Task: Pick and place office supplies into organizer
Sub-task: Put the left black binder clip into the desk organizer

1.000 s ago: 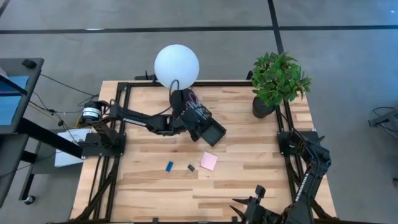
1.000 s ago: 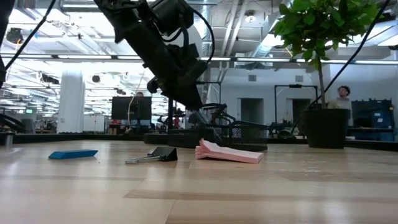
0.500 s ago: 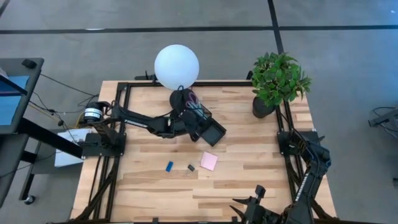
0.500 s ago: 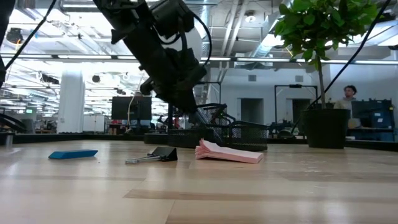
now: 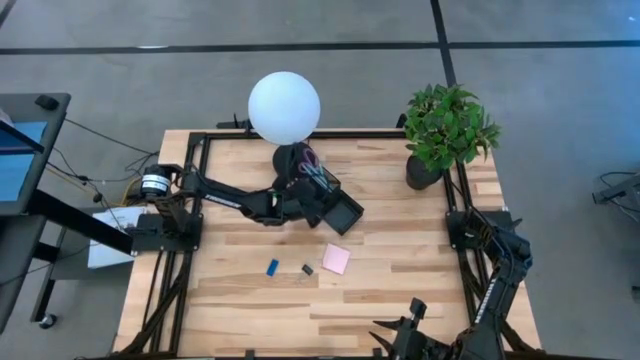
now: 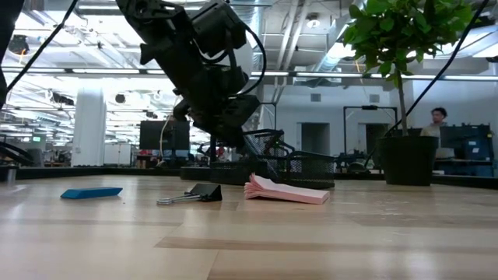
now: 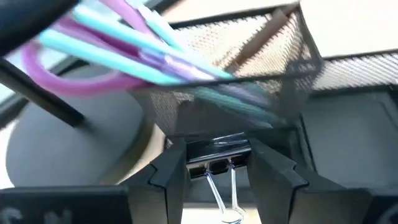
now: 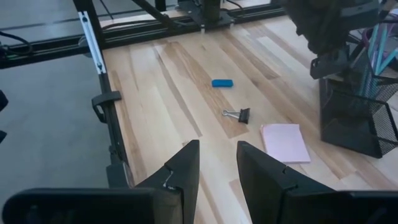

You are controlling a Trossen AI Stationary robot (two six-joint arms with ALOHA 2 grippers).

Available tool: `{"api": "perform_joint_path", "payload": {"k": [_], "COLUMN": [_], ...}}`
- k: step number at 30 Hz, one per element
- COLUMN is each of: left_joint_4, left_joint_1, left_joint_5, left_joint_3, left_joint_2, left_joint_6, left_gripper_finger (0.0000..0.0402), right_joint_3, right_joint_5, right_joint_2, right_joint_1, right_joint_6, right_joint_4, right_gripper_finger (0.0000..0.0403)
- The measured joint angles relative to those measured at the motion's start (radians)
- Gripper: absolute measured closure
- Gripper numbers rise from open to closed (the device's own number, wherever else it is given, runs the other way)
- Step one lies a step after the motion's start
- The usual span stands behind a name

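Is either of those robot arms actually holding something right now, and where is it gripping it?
Yes. The left tool holds a small black binder clip by its black body, wire handles hanging free, beside the mesh organizer. The right tool holds nothing.

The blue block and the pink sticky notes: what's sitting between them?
A black binder clip lies between the blue block and the pink sticky notes, seen in the high view.

From my remote station I list: grey concrete floor point(image 5: 520, 100) crossed by dark seam lines; light wooden slatted table top point(image 5: 400, 290) in a black metal frame point(image 5: 200, 140); beyond it, an open workshop hall with white column point(image 6: 88, 124), bright ceiling strip lights point(image 6: 47, 47), dark doorways point(image 6: 315, 138).
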Motion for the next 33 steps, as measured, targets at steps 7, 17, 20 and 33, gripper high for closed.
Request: {"api": "perform_joint_path", "payload": {"k": [7,17,20,33], "left_joint_4": [0.085,0.091,0.091,0.102], "left_joint_1": [0.000,0.000,0.003,0.009], "left_joint_5": [-0.019,0.033,0.034,0.107], "left_joint_3": [0.000,0.000,0.000,0.000], "left_joint_2": [0.000,0.000,0.000,0.000], "left_joint_6": [0.086,0.213,0.217,0.278], "left_gripper_finger": [0.0271,0.0264,0.0256,0.0226], "right_joint_3": [0.000,0.000,0.000,0.000], "right_joint_5": [0.000,0.000,0.000,0.000], "right_joint_2": [0.000,0.000,0.000,0.000], "right_joint_1": [0.000,0.000,0.000,0.000], "right_joint_6": [-0.001,-0.001,-0.001,-0.001], "right_joint_4": [0.000,0.003,0.003,0.003], "right_gripper_finger": [0.0302,0.0302,0.0302,0.0302]}}
